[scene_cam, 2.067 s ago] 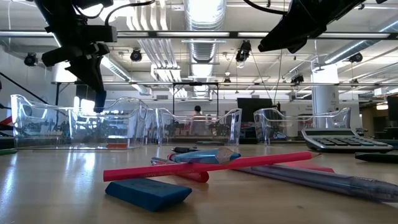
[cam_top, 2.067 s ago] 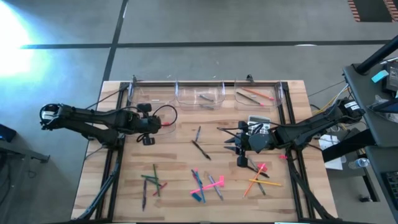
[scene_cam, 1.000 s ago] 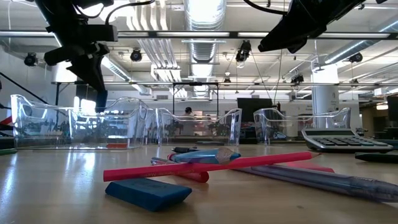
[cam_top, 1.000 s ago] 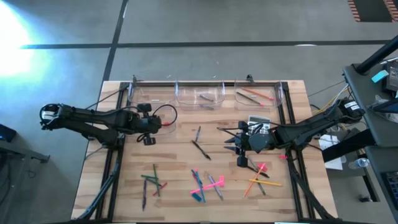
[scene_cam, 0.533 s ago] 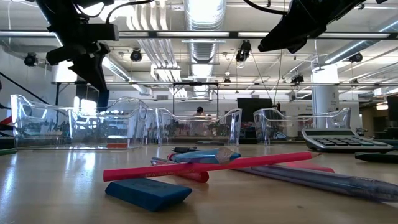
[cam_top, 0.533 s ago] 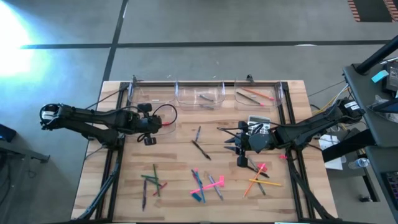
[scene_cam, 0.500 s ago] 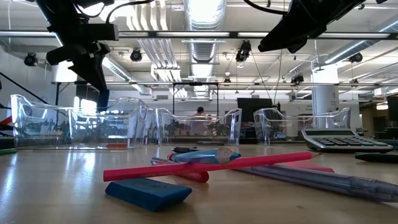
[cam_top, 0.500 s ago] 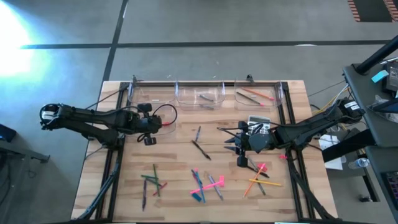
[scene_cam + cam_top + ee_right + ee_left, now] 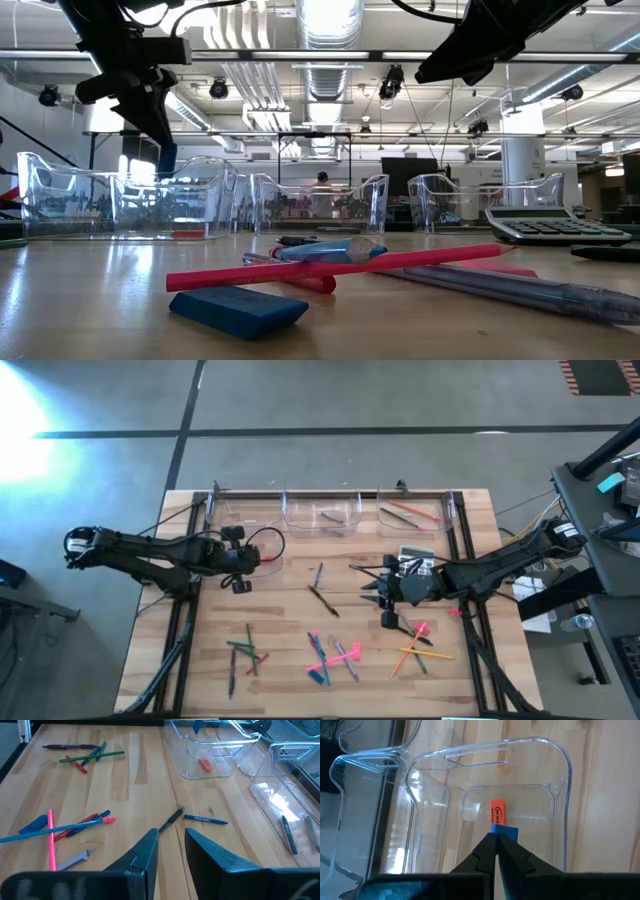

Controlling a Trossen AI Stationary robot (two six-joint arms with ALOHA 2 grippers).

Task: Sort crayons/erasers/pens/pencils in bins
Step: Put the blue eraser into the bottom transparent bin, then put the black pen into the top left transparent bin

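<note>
My left gripper (image 9: 496,837) is shut and hovers over a clear bin (image 9: 561,795) at the table's left. An orange eraser (image 9: 498,812) lies on that bin's floor, also seen from the right wrist (image 9: 205,764). A blue piece (image 9: 506,833) shows right behind the fingertips. My right gripper (image 9: 170,845) stands open above the table's middle right (image 9: 370,595), with nothing between its fingers. Below it lie a dark pen (image 9: 170,820) and a blue crayon (image 9: 205,820). Pencils and pens (image 9: 243,650) lie scattered near the front edge. My left gripper's shut fingertips (image 9: 487,845) stand in front of the blue piece (image 9: 510,834) and hide where the two meet. I cannot tell whether they touch it or whether it lies in the bin.
More clear bins (image 9: 320,512) line the far edge, one with pencils (image 9: 408,512). A grey calculator (image 9: 545,225) sits at the right. Pink sticks (image 9: 330,655), orange pencils (image 9: 415,652) and a blue eraser (image 9: 240,310) lie near the front.
</note>
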